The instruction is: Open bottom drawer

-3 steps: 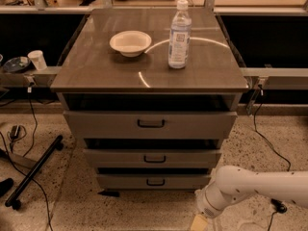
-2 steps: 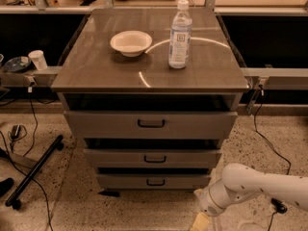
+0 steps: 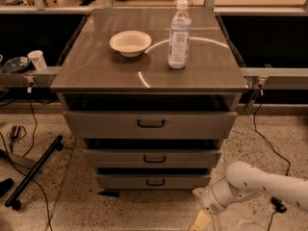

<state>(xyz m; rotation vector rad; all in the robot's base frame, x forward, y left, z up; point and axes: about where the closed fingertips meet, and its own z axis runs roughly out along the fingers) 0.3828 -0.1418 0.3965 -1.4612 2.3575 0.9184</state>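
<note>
**Gripper low at the cabinet's foot, bottom drawer untouched**

Nearest to me, at about 5 o'clock in the view, the gripper [image 3: 200,220] hung just above the speckled floor [image 3: 120,213], partly cut off by the bottom edge. I could not tell whether it was spread or closed. The white arm [image 3: 260,184] ran from it toward 3 o'clock and out of the right side.

The bottom drawer [image 3: 120,181] lay at roughly 10 o'clock from the gripper, near but apart from it. It was the lowest of three grey fronts, with its small dark loop handle [image 3: 155,182] at the middle and nothing touching it. A dark gap separated it from the middle drawer [image 3: 115,158] above. The top drawer [image 3: 106,125] was taller and wider, with a dark open slot above it under the cabinet top.

Off at 9 o'clock, a black stand leg [image 3: 33,172] and loose cables [image 3: 29,129] lay on the floor.

Farther back, on the brown cabinet top [image 3: 96,71], a pale bowl [image 3: 130,42] stood upright, with a clear water bottle [image 3: 179,35] at its 3 o'clock, near it but apart.

Far out at 9 o'clock, a white paper cup [image 3: 36,59] stood on a side ledge [image 3: 48,72].
</note>
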